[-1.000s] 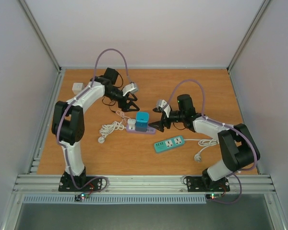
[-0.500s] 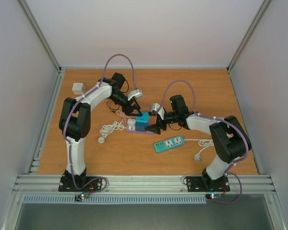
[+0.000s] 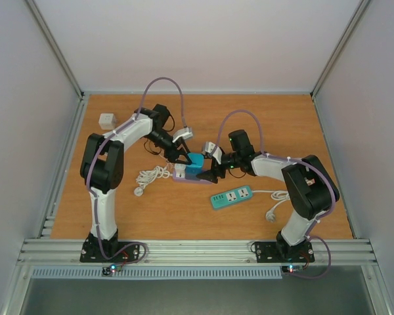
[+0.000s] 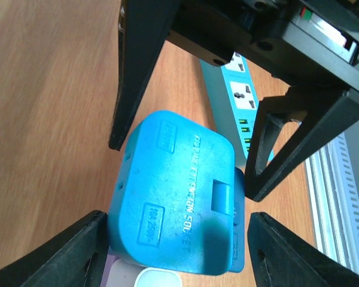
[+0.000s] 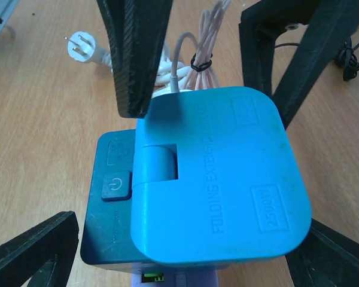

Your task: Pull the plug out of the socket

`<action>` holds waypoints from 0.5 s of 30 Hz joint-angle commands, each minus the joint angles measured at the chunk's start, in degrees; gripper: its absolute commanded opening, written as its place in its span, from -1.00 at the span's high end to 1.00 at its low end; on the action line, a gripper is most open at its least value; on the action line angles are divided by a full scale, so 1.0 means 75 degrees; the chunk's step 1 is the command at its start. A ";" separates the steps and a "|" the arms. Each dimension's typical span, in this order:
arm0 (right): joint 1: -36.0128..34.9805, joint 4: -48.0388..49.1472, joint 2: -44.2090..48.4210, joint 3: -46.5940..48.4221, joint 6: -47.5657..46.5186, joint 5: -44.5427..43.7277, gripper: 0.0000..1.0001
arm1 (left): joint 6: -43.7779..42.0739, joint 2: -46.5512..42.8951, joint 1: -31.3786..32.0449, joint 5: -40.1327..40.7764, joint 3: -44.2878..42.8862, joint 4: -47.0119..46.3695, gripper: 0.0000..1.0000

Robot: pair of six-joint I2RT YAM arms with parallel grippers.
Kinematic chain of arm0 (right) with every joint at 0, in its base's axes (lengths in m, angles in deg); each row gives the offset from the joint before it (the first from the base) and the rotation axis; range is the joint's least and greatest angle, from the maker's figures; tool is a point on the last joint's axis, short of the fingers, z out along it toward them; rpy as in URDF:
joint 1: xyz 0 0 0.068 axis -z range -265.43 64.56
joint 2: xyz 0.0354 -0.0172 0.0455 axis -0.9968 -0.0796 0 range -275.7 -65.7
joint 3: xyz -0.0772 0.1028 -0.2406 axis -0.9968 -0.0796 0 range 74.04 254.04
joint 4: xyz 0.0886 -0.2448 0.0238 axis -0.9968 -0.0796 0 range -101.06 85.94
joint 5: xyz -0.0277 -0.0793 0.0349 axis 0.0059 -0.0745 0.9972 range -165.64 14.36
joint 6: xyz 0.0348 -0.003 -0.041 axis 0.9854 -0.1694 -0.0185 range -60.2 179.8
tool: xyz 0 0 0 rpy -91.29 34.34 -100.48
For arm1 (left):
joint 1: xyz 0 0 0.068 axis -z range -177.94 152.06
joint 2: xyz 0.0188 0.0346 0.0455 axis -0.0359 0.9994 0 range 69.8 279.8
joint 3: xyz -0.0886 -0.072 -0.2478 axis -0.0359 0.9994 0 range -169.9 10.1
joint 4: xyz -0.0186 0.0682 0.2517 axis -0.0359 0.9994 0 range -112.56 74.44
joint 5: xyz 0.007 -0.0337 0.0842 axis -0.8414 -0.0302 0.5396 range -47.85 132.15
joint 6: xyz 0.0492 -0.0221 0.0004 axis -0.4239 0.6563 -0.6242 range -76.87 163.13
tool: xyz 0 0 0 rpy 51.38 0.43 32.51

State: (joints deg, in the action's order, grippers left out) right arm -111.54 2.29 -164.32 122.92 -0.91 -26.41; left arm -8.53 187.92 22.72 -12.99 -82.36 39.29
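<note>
- teal power strip: nearest the near edge of the table, right of centre, lying flat with nothing touching it. Its white cord runs toward the right edge and ends in a loose white plug.
- blue plug block: mid-table, just beyond the teal strip, seated on the lavender socket strip. A darker blue base with a power button sticks out on one side.
- The lavender strip is mostly covered by the block and both tools, so only slivers show. The pins and the joint are hidden.
- right tool: comes in from the right-edge side with its fingers wide apart, one on each side of the block's base. Can't make out any contact.
- left tool: comes in from the far-left side with its fingers apart, straddling the block. One finger looks to be against the block's side and the other is too tight to call. No clamp visible.
- small white part: next to the block and cut off by the frame edge, so I can't identify it.
- white cord bundle: tied, lying just left of the strip.
- white cube adapter: far-left corner, well apart from everything else.
</note>
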 commanded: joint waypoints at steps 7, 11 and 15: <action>-0.0082 -0.0186 -0.0148 0.0321 -0.0296 0.0030 -0.79 | -0.0729 -0.1047 0.0045 -0.0415 0.0703 -0.0205 -0.10; -0.0087 -0.0237 -0.0142 0.0332 -0.0327 0.0034 -0.74 | -0.0738 -0.1456 0.0045 -0.0407 0.1099 -0.0711 -0.03; -0.0093 -0.0237 -0.0138 0.0331 -0.0310 0.0032 -0.74 | -0.0906 -0.1562 0.0045 -0.0430 0.1246 -0.0665 0.03</action>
State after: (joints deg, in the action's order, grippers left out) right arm -111.85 0.15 -164.72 123.84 -2.06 -26.37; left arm -12.75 177.67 22.72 -14.27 -74.52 35.64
